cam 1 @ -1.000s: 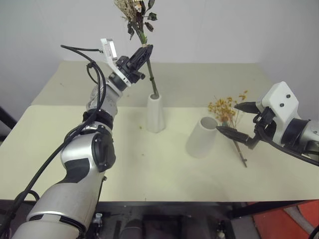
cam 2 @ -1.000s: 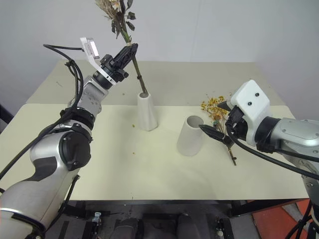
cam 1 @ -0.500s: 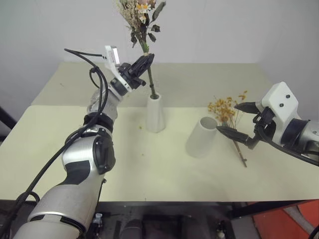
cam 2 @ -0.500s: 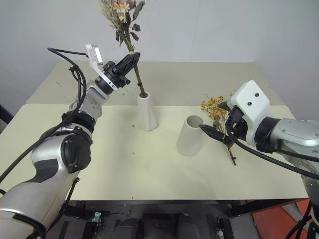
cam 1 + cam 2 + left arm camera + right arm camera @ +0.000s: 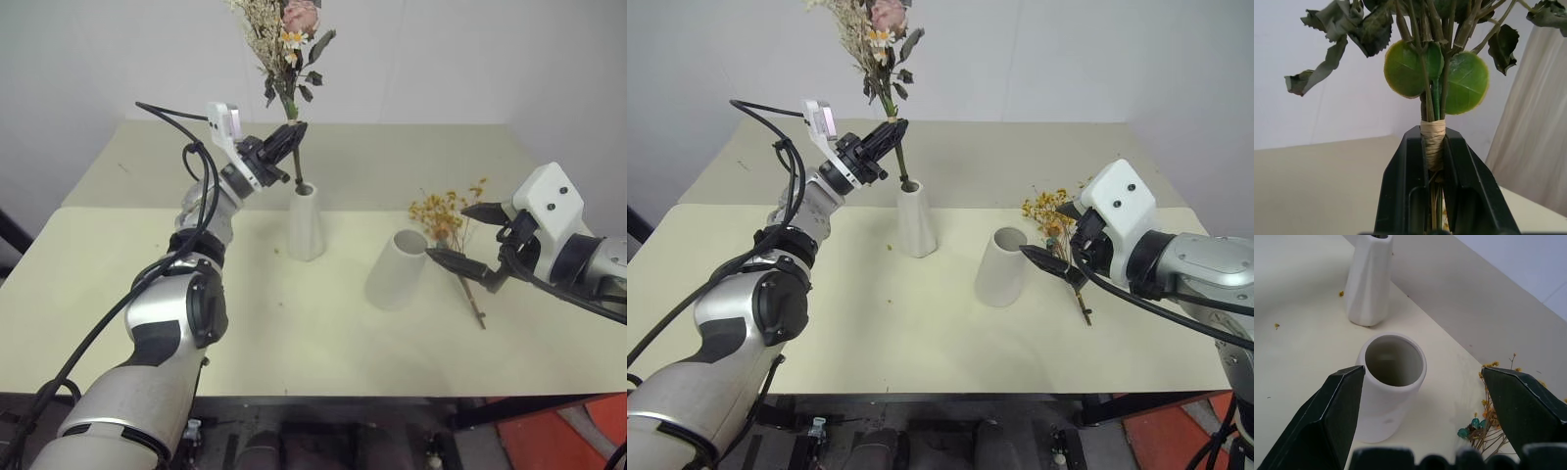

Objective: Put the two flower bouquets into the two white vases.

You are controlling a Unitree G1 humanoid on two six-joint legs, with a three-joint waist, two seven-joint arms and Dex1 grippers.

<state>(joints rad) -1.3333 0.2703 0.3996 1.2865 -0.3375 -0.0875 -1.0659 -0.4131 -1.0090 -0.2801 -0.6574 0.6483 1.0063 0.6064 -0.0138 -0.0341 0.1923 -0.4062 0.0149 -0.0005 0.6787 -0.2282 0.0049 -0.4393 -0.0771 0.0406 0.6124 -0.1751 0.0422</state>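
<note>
Rose bouquet stands upright, stem ends inside the mouth of the slim vase at table centre. Left gripper is clamped on its taped stems just above the vase. Yellow-blossom bouquet lies flat beside the empty stubby vase. Right gripper hovers over it, fingers wide apart.

You will find nothing to read here. No text, label, brand, number or sign stands on anything in these views.
</note>
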